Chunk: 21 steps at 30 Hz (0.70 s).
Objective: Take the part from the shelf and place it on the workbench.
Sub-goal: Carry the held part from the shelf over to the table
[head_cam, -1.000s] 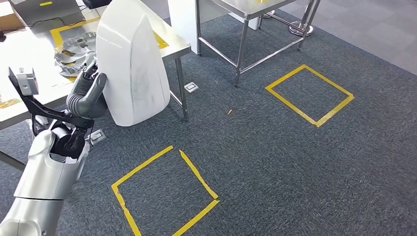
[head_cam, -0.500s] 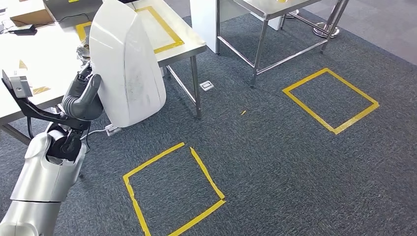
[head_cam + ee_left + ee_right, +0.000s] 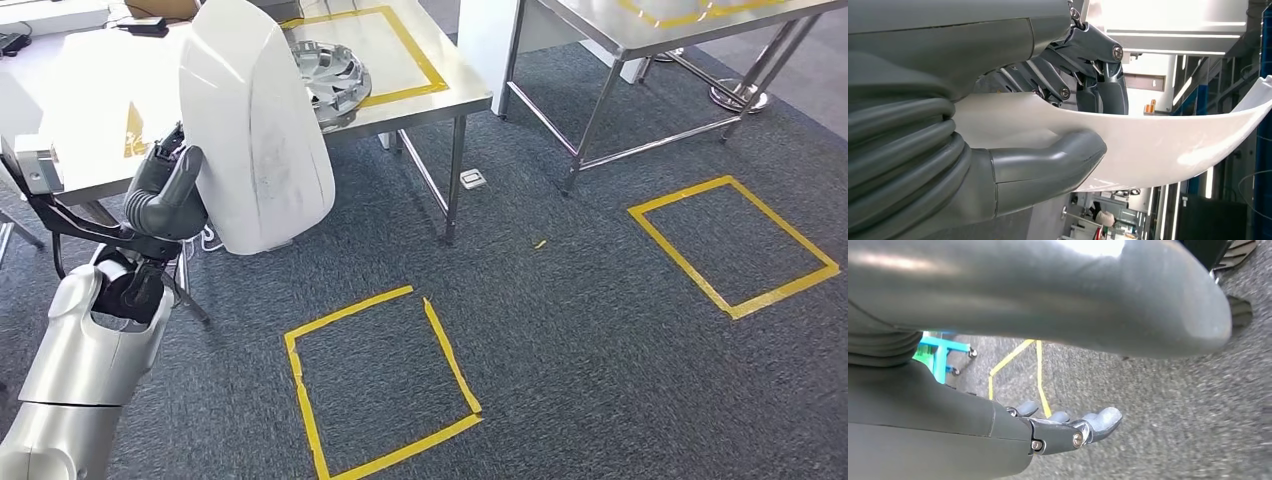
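Note:
My left hand (image 3: 165, 195) grips a large white curved shell part (image 3: 255, 130) by its edge and holds it upright in front of the workbench (image 3: 90, 110). In the left wrist view the thumb (image 3: 1048, 165) presses one face of the white part (image 3: 1168, 140) and the fingers (image 3: 1098, 75) wrap over the other. My right hand (image 3: 973, 425) hangs above the grey carpet, thumb and fingers apart, with nothing in it.
A silver wheel cover (image 3: 335, 70) lies inside a yellow tape rectangle (image 3: 415, 55) on the workbench. A second steel table (image 3: 640, 25) stands at the back right. Two yellow tape squares (image 3: 380, 385) (image 3: 735, 245) mark the carpet.
The whole picture has shifted right and down, so the camera turned; more of the workbench and the wheel cover show. My left hand still holds the white part the same way.

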Motion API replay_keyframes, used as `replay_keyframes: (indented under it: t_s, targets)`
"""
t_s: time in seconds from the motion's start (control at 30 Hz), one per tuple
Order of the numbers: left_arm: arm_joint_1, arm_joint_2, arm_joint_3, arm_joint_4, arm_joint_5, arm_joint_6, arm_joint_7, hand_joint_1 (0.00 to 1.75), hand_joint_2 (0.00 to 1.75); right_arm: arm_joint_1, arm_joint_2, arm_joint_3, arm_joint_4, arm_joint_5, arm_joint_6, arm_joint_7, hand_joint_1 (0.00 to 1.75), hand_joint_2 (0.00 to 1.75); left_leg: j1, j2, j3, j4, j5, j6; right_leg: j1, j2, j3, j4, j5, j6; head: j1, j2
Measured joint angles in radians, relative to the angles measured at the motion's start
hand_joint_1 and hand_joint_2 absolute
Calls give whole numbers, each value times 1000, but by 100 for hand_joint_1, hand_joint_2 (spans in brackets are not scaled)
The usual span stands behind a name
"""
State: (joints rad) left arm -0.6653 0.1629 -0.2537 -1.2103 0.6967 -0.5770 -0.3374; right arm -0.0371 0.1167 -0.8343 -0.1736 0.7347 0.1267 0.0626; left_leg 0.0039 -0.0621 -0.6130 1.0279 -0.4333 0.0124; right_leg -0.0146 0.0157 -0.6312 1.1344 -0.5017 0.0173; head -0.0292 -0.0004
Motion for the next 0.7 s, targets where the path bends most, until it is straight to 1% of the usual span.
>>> replay_keyframes:
  t_s: [0.03,0.07,0.1,0.13,0.17,0.2,0.23,0.27,0.3,0.33,0.37,0.4,0.43,0.47,0.5,0.53,0.57,0.6,0.63,0.67,0.7]
  targets:
    - [-1,0,0,0,2,0,0,175,175,-1,0,0,0,0,0,0,0,0,-1,-9,-2,2,1,-6,0,12,26,-55,18,-3,0,0]
    - [-3,0,0,0,4,1,0,175,175,-2,0,0,0,0,0,0,0,0,-1,-17,-4,2,2,-12,0,20,41,-88,24,-6,0,0]
    - [-3,0,0,0,5,1,-1,175,175,-3,0,0,0,0,0,0,0,0,-1,-24,-6,0,5,-19,2,22,44,-97,22,-10,0,0]
    - [-4,1,0,0,6,2,-1,175,175,-3,0,0,0,-1,0,0,0,0,0,-31,-8,-3,8,-27,4,15,45,-99,25,-16,0,0]
    - [-4,1,0,0,6,3,-1,175,175,-3,1,0,0,-1,0,0,0,0,1,-30,-10,-5,10,-32,3,7,46,-102,29,-23,0,0]
    - [-5,2,-1,0,6,4,-1,175,175,-4,2,0,0,-2,0,0,0,0,0,-18,-15,3,4,-37,2,-1,49,-106,32,-31,-2,0]
    - [-7,3,-1,0,6,4,-1,175,175,-5,2,-1,0,-2,0,0,0,0,0,1,-28,27,-13,-40,0,-8,50,-110,36,-38,-5,0]
    - [-10,3,-1,0,6,5,-1,175,175,-5,3,-1,0,-2,0,0,0,0,0,24,-48,71,-40,-43,-1,-16,50,-113,38,-43,-7,0]
    - [-12,3,-2,0,6,6,-1,175,175,-4,3,-2,0,-2,0,0,0,0,0,42,-75,132,-73,-46,0,-23,50,-114,38,-46,-9,0]
    - [-12,2,-4,1,5,7,0,175,175,-3,3,-4,0,-2,0,0,0,0,0,50,-104,199,-103,-48,1,-31,49,-113,38,-47,-10,0]
    - [-12,1,-6,1,4,8,1,175,175,-1,3,-6,0,-2,0,0,0,0,1,52,-126,251,-121,-50,1,-40,49,-113,38,-48,-10,0]
    - [-12,1,-7,2,2,9,2,175,175,-1,3,-8,0,-2,0,0,0,0,1,54,-133,272,-121,-51,2,-49,48,-112,37,-48,-10,0]
    - [-12,1,-8,2,1,10,2,175,175,-1,3,-11,0,-2,0,0,0,0,1,57,-121,253,-104,-50,2,-58,49,-111,36,-48,-10,0]
    - [-12,1,-8,1,1,11,3,175,175,-2,4,-13,0,-2,0,0,0,0,0,64,-90,198,-73,-48,3,-66,50,-110,35,-46,-10,0]
    - [-12,1,-8,-1,0,11,3,175,175,-3,4,-14,0,-2,0,0,0,0,-1,84,-52,127,-46,-44,4,-74,51,-109,33,-44,-10,0]
    - [-14,1,-9,-3,-2,11,3,175,175,-3,5,-16,0,-2,-1,0,0,0,-6,103,-19,64,-27,-38,7,-81,51,-106,30,-41,-10,0]
    - [-15,0,-9,-6,-3,11,4,175,175,-3,5,-17,0,-3,-1,0,0,0,-9,117,2,22,-17,-32,9,-89,51,-104,28,-36,-9,0]
    - [-16,0,-9,-9,-5,12,4,175,175,-3,5,-18,0,-5,-2,2,0,0,-12,124,10,4,-17,-25,12,-96,51,-103,27,-32,-8,0]
    - [-17,0,-10,-10,-8,12,4,175,175,-3,5,-20,0,-10,-4,5,0,0,-15,117,10,1,-17,-19,14,-104,51,-104,27,-27,-7,0]
    - [-16,0,-10,-12,-10,14,5,175,175,-4,5,-24,0,-17,-5,9,0,0,-13,108,9,0,-14,-13,15,-110,51,-105,26,-22,-6,0]
    - [-16,1,-10,-13,-12,15,5,175,175,-4,6,-28,0,-24,-7,13,0,0,-13,101,9,-2,-11,-8,13,-103,51,-104,24,-16,-5,0]
